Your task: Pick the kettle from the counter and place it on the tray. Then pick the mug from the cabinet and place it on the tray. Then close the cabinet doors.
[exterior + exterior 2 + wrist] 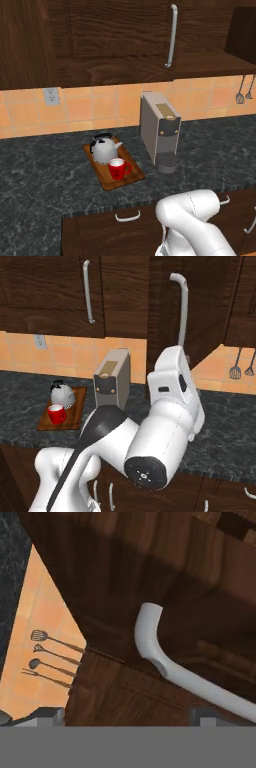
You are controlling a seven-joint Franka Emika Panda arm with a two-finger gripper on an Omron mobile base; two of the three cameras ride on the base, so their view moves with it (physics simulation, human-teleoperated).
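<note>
Dark speckled counter runs under the orange tiles, and on it the tray already carries the kettle and, at its 5 o'clock, touching or nearly so, the red mug; the coffee machine stands just beside the tray at 3 o'clock. We judge only the cabinet doors remain. One door looks shut flat; the other door stands swung out in the right base view, our arm raised close to it. In the hand view its bar handle lies ahead of our gripper, toward 1 o'clock; the fingers stand apart, clamped on nothing. Utensils hang at 9 o'clock. We expect a stiff, light panel swinging freely on its hinges. A push on the flat face near the handle side should serve; the smooth bar may slip if pinched.
</note>
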